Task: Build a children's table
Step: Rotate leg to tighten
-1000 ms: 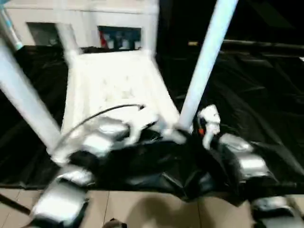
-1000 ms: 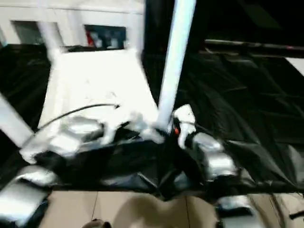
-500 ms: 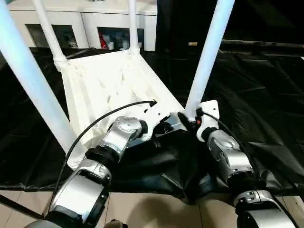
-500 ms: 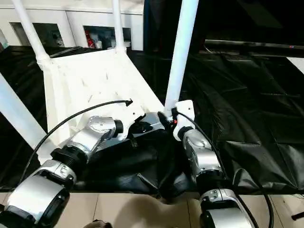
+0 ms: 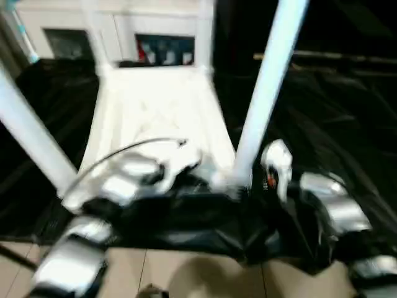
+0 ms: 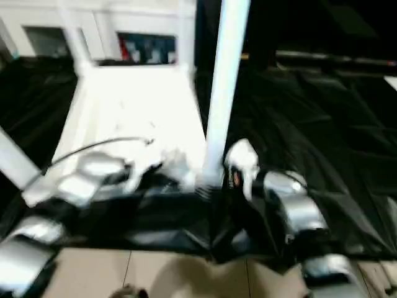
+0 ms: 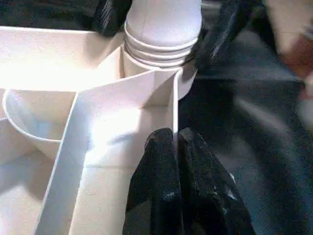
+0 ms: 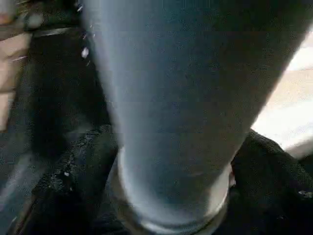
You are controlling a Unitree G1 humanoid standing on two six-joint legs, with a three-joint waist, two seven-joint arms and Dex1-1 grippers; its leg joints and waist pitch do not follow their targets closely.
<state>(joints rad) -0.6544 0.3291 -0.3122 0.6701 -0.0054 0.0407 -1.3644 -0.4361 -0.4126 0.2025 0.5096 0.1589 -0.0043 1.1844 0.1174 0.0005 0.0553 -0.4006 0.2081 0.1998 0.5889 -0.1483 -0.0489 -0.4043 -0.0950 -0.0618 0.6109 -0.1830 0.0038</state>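
The white tabletop [image 5: 155, 105] lies upside down on a black sheet, with its legs standing up from the corner sockets. My left gripper [image 7: 175, 142] is shut on a thin rib wall of the underside, just beside the near right corner socket [image 7: 164, 54]. The near right leg [image 5: 267, 93] rises from that socket. My right gripper [image 8: 171, 196] is shut around this leg's base [image 8: 181, 98], one black finger [image 8: 73, 171] on each side. The near left leg [image 5: 31, 136] and the two far legs [image 5: 205, 31] also stand upright.
The black sheet [image 5: 335, 105] covers the floor around the table, bunched up at its near edge [image 5: 205, 217]. Tan floor [image 5: 186, 273] shows in front of it. A white cabinet [image 5: 155, 25] stands at the back. A black cable [image 5: 136, 149] arcs over my left forearm.
The head views have blurred, and the table has turned, its far end moving right. Both grippers stay at the near right corner, with the same holds as before.
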